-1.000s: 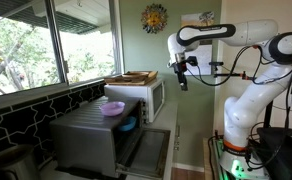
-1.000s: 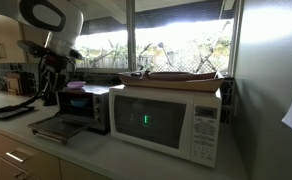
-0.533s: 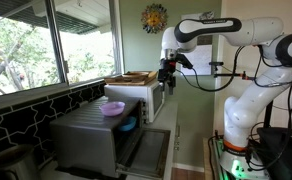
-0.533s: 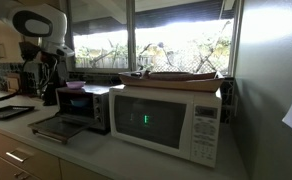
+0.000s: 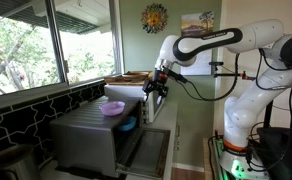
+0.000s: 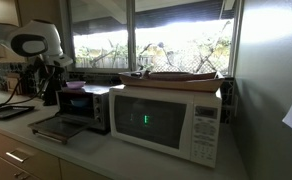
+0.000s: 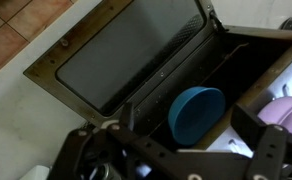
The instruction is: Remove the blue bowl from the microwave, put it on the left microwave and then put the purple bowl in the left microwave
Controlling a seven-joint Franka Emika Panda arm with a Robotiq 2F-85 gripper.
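The grey steel oven [image 5: 86, 135] stands with its drop-down door [image 5: 146, 152] open; it also shows in an exterior view [image 6: 84, 108]. The blue bowl [image 5: 128, 125] lies inside the dark cavity. The pale purple bowl [image 5: 113, 108] sits on the oven's top. My gripper [image 5: 153, 88] hangs open and empty above the open door, in front of the cavity. In the wrist view the blue bowl [image 7: 194, 112] shows between my open fingers [image 7: 126, 112], still apart from them, with the purple bowl [image 7: 289, 110] at the right edge and the door glass [image 7: 126, 55] above.
A white microwave [image 6: 166, 120] stands beside the grey oven, with a flat wooden tray [image 6: 176, 75] on top. Windows and a dark tiled wall [image 5: 26, 110] run behind. The counter edge [image 5: 174, 140] lies just past the open door.
My arm has swung across towards the grey oven; the gripper is now well above the open door, facing the cavity. The bowls have not moved.
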